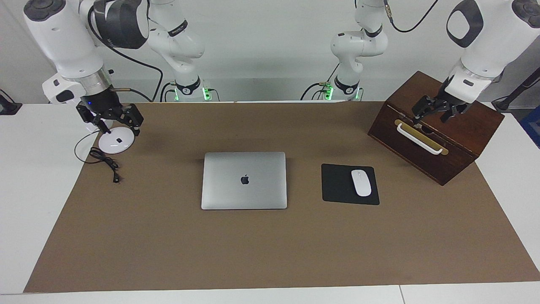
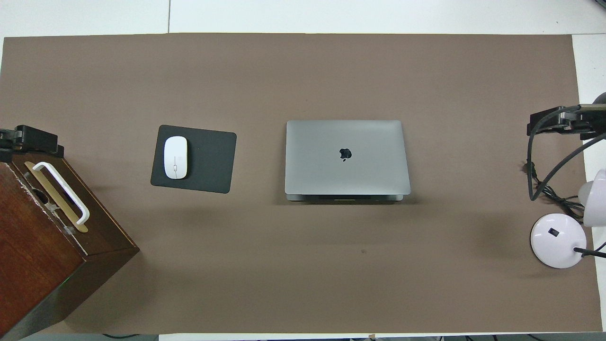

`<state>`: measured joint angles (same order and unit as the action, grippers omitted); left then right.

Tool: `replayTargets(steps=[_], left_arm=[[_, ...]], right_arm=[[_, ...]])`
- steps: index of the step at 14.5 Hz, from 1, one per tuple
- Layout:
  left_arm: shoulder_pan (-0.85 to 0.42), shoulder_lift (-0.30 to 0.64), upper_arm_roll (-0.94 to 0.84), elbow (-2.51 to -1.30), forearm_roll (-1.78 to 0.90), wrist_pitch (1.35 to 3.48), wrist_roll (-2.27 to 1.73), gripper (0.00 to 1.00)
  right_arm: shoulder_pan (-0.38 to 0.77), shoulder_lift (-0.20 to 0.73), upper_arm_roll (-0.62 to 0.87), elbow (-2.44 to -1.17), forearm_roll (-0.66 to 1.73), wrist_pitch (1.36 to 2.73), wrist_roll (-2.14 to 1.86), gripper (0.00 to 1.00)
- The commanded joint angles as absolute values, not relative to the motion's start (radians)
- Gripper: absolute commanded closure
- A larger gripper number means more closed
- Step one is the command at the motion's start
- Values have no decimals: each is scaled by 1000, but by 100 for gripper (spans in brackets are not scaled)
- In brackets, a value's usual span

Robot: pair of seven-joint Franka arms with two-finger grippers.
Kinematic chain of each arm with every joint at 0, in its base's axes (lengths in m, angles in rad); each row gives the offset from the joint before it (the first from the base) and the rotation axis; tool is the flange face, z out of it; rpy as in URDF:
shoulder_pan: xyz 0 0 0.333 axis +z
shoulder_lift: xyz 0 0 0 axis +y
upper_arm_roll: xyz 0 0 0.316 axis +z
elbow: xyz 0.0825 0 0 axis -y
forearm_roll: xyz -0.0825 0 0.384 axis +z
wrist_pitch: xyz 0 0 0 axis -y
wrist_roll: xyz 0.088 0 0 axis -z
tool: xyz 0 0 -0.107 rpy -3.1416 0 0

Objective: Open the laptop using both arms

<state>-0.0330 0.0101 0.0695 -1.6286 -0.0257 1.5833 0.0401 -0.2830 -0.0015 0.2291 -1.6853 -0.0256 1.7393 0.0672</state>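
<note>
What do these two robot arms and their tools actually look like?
Both arms are glossy white, rounded jointed tubes with dark grey panels and black bands at the joints. A silver ring sits above each small black tool: the right tool and the left tool. Black cables trail along them, and green lights glow at the bases.

Lighting is bright, even and diffuse, consistent with overhead room sources. Shadows are soft and faint: a thin dark band lies under the laptop (image 2: 347, 156) along its edge nearer the robots, and a broader, paler shadow spreads on the mat (image 1: 270, 245) beside the box (image 1: 436, 126). Broad faint smudges of shade lie on the mat nearer the robots in the overhead view. The laptop lid shows a mild sheen, brighter toward one edge in the facing view; no hard glare. The lamp base (image 1: 116, 142) reflects light and is near white-out. Both views are sharp across the desk (image 1: 33, 177). Straight edges show no clear bending at the borders.
</note>
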Motion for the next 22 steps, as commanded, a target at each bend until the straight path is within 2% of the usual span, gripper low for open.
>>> replayTargets(steps=[1, 22], left_arm=[[-25, -14, 66, -1661, -31, 1608, 34, 0], [-38, -9, 60, -1657, -34, 1663, -159, 0]], right_arm=[[-301, -21, 241, -1704, -23, 1736, 74, 0], [-305, -20, 241, -1704, -21, 1738, 77, 0]])
